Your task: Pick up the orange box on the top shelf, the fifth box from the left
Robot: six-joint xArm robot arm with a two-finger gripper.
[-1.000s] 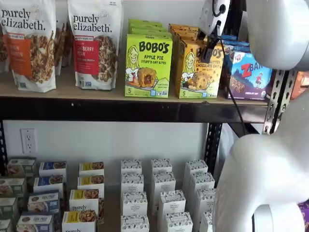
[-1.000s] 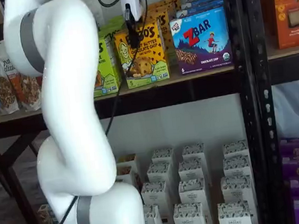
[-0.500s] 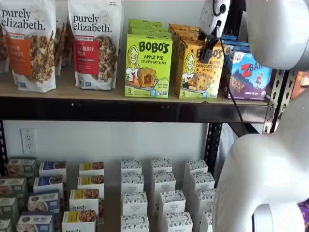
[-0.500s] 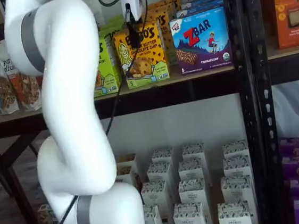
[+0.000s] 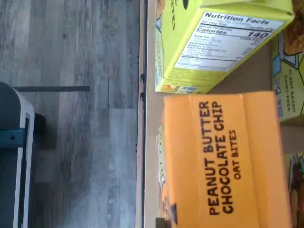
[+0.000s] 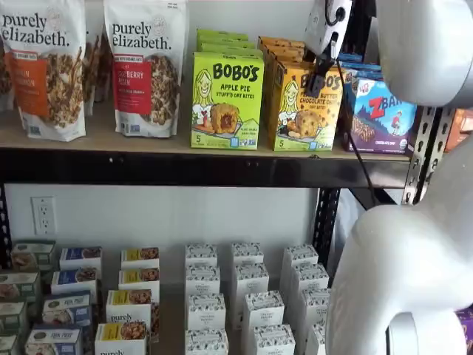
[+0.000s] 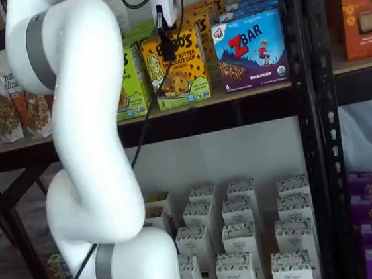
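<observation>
On top shelf (image 6: 103,140): orange box (image 6: 304,109) upright | fingers (image 6: 319,74) before it, spread unclear

Orange box (image 6: 304,107): green carton (image 6: 226,100) just beside one flank, ZBar box (image 6: 382,115) near the other; front open.

Pincer (image 7: 166,41) fingers side-on, gap unreadable; orange box (image 7: 177,70) lettering partly covered by pincer; green carton (image 7: 130,85) half hidden behind arm.
</observation>
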